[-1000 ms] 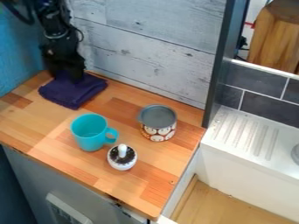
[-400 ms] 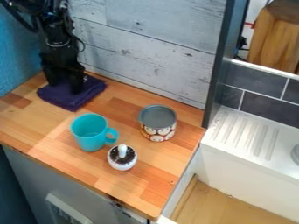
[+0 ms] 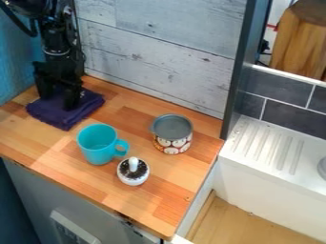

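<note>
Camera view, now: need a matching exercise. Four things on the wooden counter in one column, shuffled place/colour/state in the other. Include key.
Things
1. Mug
2. Folded cloth
3. Tin
4. Small round pot

Place, colour or state
A. Grey top, patterned side, nearest the dark upright post
B. White, with a white peg upright in its dark top
C. Dark purple, at the gripper's spread fingers
D. Turquoise, upright, open at the top

Pairs: 1-D, 2-C, 3-A, 4-B
</note>
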You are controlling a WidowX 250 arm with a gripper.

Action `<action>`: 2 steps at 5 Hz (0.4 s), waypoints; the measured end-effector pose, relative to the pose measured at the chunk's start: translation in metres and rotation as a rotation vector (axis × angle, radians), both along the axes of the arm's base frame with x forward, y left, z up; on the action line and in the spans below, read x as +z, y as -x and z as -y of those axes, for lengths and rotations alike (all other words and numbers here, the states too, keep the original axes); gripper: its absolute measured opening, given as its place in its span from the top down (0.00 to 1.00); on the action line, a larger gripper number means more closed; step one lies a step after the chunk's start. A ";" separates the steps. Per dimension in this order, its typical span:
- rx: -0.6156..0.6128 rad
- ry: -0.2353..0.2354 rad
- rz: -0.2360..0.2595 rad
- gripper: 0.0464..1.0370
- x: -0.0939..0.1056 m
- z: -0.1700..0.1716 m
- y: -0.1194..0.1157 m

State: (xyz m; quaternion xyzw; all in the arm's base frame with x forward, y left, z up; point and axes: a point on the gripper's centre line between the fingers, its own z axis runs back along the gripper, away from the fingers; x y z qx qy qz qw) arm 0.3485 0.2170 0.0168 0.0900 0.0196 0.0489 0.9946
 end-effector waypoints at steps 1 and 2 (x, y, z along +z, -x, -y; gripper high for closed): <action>0.065 0.005 -0.048 0.03 0.000 -0.014 0.015; 0.126 0.015 -0.065 0.03 -0.001 -0.032 0.032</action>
